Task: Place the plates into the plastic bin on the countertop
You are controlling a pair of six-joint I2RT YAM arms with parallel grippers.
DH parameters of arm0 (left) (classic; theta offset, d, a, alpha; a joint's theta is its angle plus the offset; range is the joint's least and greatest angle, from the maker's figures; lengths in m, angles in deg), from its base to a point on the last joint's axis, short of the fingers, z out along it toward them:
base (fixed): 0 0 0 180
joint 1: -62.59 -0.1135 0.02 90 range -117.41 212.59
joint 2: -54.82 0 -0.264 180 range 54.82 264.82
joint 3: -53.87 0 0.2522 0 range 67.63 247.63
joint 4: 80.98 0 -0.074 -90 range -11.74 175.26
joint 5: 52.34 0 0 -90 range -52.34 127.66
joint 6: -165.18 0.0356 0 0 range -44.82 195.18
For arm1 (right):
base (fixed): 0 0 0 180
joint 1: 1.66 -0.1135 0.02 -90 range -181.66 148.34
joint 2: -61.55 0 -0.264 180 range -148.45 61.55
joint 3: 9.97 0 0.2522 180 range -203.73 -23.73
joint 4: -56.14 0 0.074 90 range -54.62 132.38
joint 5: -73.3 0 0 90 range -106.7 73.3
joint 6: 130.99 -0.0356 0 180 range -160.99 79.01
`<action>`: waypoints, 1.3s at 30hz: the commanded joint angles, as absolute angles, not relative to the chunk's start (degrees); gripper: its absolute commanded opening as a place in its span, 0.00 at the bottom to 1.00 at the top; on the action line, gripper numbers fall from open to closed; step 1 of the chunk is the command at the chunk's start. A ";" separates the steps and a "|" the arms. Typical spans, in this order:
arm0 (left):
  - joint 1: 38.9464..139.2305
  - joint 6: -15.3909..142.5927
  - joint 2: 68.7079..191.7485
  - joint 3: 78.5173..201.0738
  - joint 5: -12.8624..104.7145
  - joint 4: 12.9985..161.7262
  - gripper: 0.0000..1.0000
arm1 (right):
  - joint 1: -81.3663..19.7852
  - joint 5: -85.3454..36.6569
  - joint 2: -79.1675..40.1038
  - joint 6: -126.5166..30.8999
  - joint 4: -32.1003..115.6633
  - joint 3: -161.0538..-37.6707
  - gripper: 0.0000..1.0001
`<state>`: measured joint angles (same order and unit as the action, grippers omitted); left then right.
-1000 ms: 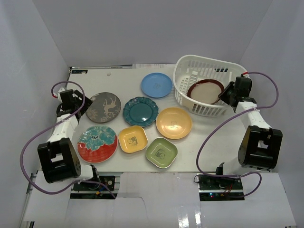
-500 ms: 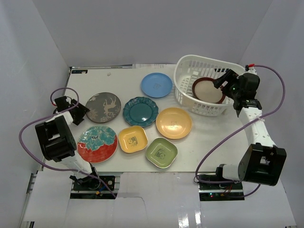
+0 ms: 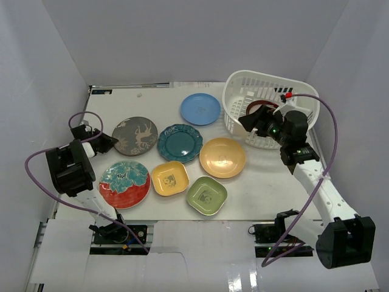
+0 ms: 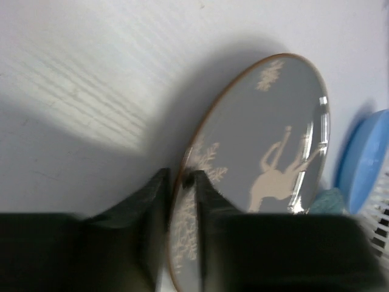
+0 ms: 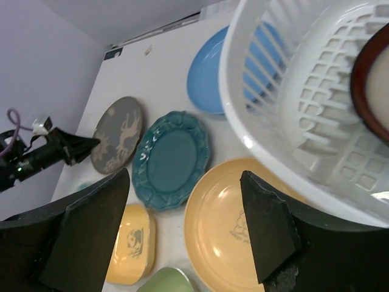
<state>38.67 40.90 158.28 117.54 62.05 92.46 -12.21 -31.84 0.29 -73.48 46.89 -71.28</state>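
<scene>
The grey patterned plate (image 3: 135,135) (image 4: 267,140) lies at the left of the countertop (image 3: 273,182). My left gripper (image 3: 108,142) (image 4: 181,182) is shut on its left rim, one finger above and one below. That edge looks slightly raised, with shadow beneath. My right gripper (image 3: 248,117) (image 5: 182,176) hangs open and empty over the near wall of the plastic bin (image 3: 267,79) (image 5: 292,109). The maroon-rimmed plate (image 3: 267,102) (image 5: 371,85) leans inside the bin, partly hidden by the arm. The orange plate (image 3: 222,157) (image 5: 243,225) lies below the right fingers.
Other plates lie flat on the countertop: light blue (image 3: 200,109), teal scalloped (image 3: 180,143), yellow (image 3: 169,178), green (image 3: 206,195), and red with a teal flower (image 3: 124,184). Pale grey walls enclose the sides and back.
My right gripper opened, left the maroon-rimmed plate in the bin and swung left over the bin's near wall. My left gripper closed onto the grey plate's rim.
</scene>
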 commanded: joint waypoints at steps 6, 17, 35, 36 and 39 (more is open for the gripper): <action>38.16 38.98 154.69 113.95 62.45 93.25 0.00 | -23.19 -34.19 1.96 -75.45 53.89 -65.04 0.79; 37.10 19.82 132.62 107.27 67.63 109.24 0.00 | -30.92 -41.75 -3.93 -74.92 54.77 -67.84 0.90; 58.10 20.16 117.23 106.91 79.58 107.06 0.00 | -35.59 -35.69 -17.55 -76.50 56.26 -79.54 0.90; 58.80 20.25 116.96 107.17 80.98 107.06 0.00 | -35.68 -35.08 -18.25 -76.07 55.92 -79.71 0.90; 61.18 20.34 117.31 107.79 83.36 107.49 0.00 | -35.50 -32.53 -17.99 -76.24 55.82 -79.10 0.93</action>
